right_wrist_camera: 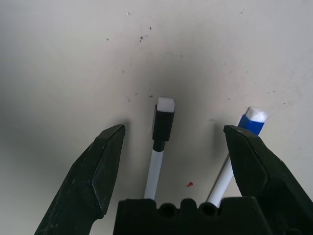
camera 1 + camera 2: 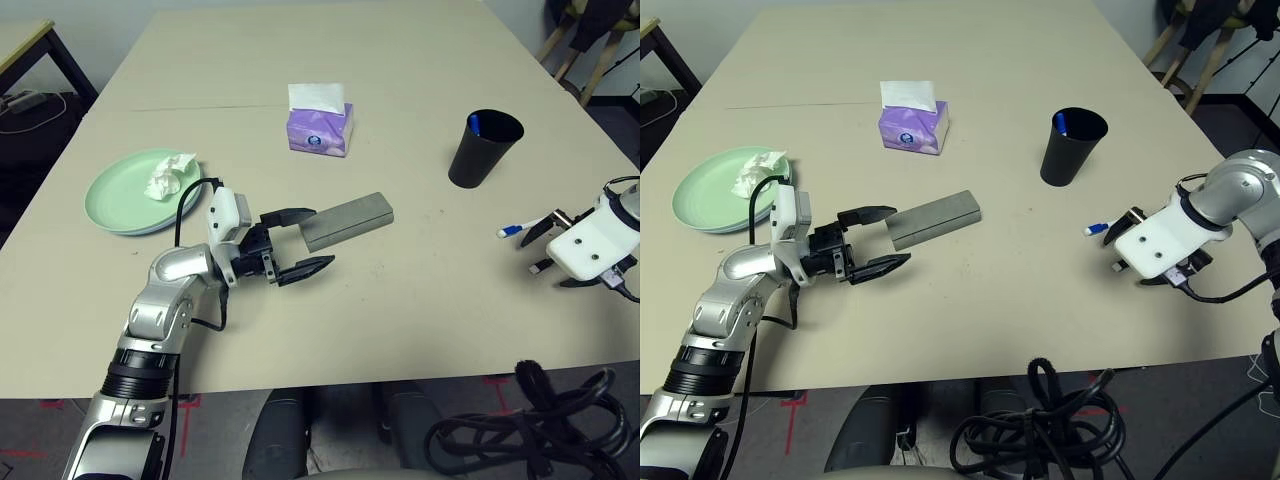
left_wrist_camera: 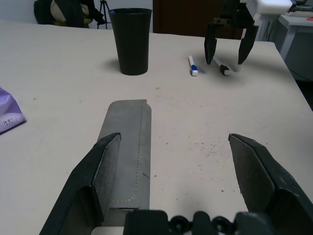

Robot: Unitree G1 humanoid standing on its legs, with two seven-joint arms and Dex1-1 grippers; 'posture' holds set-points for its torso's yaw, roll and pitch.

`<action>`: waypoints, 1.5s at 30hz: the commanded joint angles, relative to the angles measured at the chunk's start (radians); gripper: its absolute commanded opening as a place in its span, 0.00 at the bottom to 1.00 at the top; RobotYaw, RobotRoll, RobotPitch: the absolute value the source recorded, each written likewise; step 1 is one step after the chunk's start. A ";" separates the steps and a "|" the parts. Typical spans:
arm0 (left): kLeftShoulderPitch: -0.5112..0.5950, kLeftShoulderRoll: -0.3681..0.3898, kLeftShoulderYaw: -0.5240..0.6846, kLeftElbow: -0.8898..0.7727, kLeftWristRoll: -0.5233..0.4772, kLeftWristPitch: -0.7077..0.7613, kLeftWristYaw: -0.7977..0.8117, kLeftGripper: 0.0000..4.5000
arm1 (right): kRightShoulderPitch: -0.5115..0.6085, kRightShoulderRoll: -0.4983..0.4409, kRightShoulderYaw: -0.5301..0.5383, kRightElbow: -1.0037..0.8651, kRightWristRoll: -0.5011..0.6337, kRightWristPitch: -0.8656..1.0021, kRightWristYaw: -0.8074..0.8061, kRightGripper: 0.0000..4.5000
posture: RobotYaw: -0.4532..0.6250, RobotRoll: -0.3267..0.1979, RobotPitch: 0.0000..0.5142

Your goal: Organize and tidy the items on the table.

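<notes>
Two containers stand out for us on the counter (image 2: 420, 300): a black cup (image 2: 483, 148) toward the right with a blue pen (image 2: 474, 124) standing inside it, and a purple tissue box (image 2: 320, 127) near the middle with a white sheet sticking up from its slot. At the left edge we see a mint green plate (image 2: 130, 195) holding a crumpled white tissue (image 2: 170, 176).

Between plate and cup lies the grey glasses case (image 2: 345, 221), closed and flat on the counter. Our left pincer (image 2: 300, 242) points level toward it with fingers spread wide and nothing in them; the left wrist view shows one finger (image 3: 102, 171) over the near end of the case (image 3: 128, 147), the other well to the side.

Our right pincer (image 2: 548, 245) hangs above the counter's right side, released. From the head views we make out a blue-capped pen (image 2: 512, 230) beside it. The right wrist view tells us more: two pens lie under the spread fingers, a black-banded pen (image 1: 160, 147) between them and the blue-capped one (image 1: 239, 147) just beside one finger (image 1: 252, 161).
</notes>
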 commanded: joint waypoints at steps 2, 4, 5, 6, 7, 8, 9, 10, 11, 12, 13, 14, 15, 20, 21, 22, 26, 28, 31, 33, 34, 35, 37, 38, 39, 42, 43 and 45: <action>0.024 0.008 -0.001 -0.041 -0.008 0.006 0.011 0.99 | -0.020 0.015 0.029 0.050 -0.038 -0.040 -0.033 1.00 | 0.44 0.62 0.39; 0.028 0.011 0.002 -0.046 -0.010 0.008 0.014 0.99 | -0.023 0.018 0.034 0.061 -0.048 -0.047 -0.040 1.00 | 0.44 0.62 0.39; 0.029 0.012 0.003 -0.048 -0.010 0.009 0.015 0.99 | -0.022 0.018 0.035 0.065 -0.053 -0.051 -0.045 1.00 | 0.45 0.62 0.40; 0.030 0.013 0.004 -0.049 -0.010 0.010 0.016 0.99 | -0.022 0.019 0.037 0.069 -0.056 -0.054 -0.050 1.00 | 0.45 0.62 0.40; 0.030 0.014 0.005 -0.050 -0.010 0.010 0.017 0.99 | -0.016 0.020 0.038 0.070 -0.060 -0.056 -0.056 1.00 | 0.45 0.62 0.40; 0.031 0.014 0.005 -0.050 -0.010 0.010 0.018 0.99 | -0.011 0.021 0.039 0.069 -0.062 -0.058 -0.062 1.00 | 0.45 0.62 0.40; 0.031 0.015 0.005 -0.051 -0.009 0.011 0.019 0.99 | -0.002 0.021 0.040 0.066 -0.060 -0.058 -0.064 1.00 | 0.45 0.62 0.40; 0.030 0.015 0.005 -0.052 -0.009 0.011 0.020 0.99 | 0.006 0.021 0.041 0.063 -0.056 -0.057 -0.065 1.00 | 0.45 0.62 0.40; 0.030 0.015 0.006 -0.053 -0.009 0.011 0.021 0.99 | 0.014 0.019 0.042 0.058 -0.055 -0.056 -0.067 1.00 | 0.45 0.62 0.40; 0.030 0.016 0.006 -0.053 -0.009 0.011 0.021 0.99 | 0.020 0.017 0.043 0.054 -0.054 -0.055 -0.070 1.00 | 0.45 0.62 0.40; 0.029 0.016 0.007 -0.054 -0.010 0.011 0.021 0.99 | 0.026 0.016 0.043 0.051 -0.050 -0.052 -0.071 1.00 | 0.45 0.62 0.39; 0.028 0.017 0.007 -0.054 -0.010 0.011 0.021 1.00 | 0.031 0.015 0.043 0.048 -0.048 -0.050 -0.072 0.92 | 0.45 0.62 0.39; 0.028 0.018 0.007 -0.053 -0.010 0.010 0.021 1.00 | 0.036 0.012 0.044 0.046 -0.046 -0.044 -0.067 0.86 | 0.45 0.62 0.39; 0.023 0.020 0.007 -0.050 -0.010 0.008 0.021 1.00 | 0.047 0.007 0.044 0.036 -0.032 -0.023 -0.051 0.47 | 0.45 0.62 0.38; 0.023 0.021 0.007 -0.050 -0.010 0.008 0.021 1.00 | 0.047 0.007 0.045 0.034 -0.029 -0.019 -0.048 0.40 | 0.45 0.62 0.38; 0.022 0.021 0.007 -0.050 -0.010 0.008 0.022 1.00 | 0.047 0.007 0.046 0.032 -0.027 -0.015 -0.045 0.30 | 0.45 0.62 0.38; 0.021 0.021 0.006 -0.050 -0.010 0.008 0.023 1.00 | 0.047 0.009 0.045 0.023 -0.016 0.001 -0.033 0.09 | 0.45 0.62 0.37; 0.020 0.022 0.006 -0.050 -0.010 0.009 0.022 1.00 | 0.047 0.013 0.039 0.015 0.001 0.019 -0.018 0.09 | 0.45 0.62 0.36; 0.017 0.024 0.007 -0.048 -0.011 0.009 0.021 1.00 | 0.060 0.033 0.007 -0.022 0.098 0.131 0.048 0.09 | 0.45 0.62 0.35; 0.014 0.026 0.008 -0.046 -0.012 0.009 0.019 1.00 | 0.089 0.041 -0.009 -0.100 0.241 0.319 0.085 0.09 | 0.45 0.62 0.34; 0.012 0.026 0.008 -0.046 -0.012 0.009 0.018 1.00 | 0.104 0.039 -0.010 -0.149 0.312 0.417 0.091 0.09 | 0.45 0.62 0.34; 0.010 0.027 0.008 -0.044 -0.012 0.008 0.018 1.00 | 0.118 0.032 -0.010 -0.198 0.368 0.500 0.091 0.09 | 0.45 0.62 0.33; 0.007 0.027 0.007 -0.042 -0.010 0.005 0.017 1.00 | 0.141 0.031 -0.037 -0.283 0.446 0.633 0.091 0.09 | 0.45 0.62 0.32; 0.005 0.027 0.007 -0.042 -0.009 0.002 0.017 1.00 | 0.151 0.036 -0.060 -0.313 0.456 0.667 0.091 0.09 | 0.45 0.62 0.32; 0.003 0.027 0.006 -0.041 -0.007 -0.001 0.017 1.00 | 0.159 0.040 -0.081 -0.337 0.462 0.692 0.089 0.09 | 0.46 0.62 0.30; -0.009 0.027 0.004 -0.030 0.005 -0.016 0.018 1.00 | 0.182 0.062 -0.148 -0.418 0.521 0.828 0.061 0.09 | 0.45 0.62 0.28; -0.013 0.027 0.004 -0.026 0.005 -0.018 0.018 1.00 | 0.188 0.069 -0.168 -0.442 0.537 0.869 0.050 0.09 | 0.45 0.62 0.28; -0.022 0.028 0.004 -0.016 0.007 -0.023 0.016 1.00 | 0.194 0.091 -0.210 -0.483 0.572 0.949 0.017 0.09 | 0.45 0.62 0.27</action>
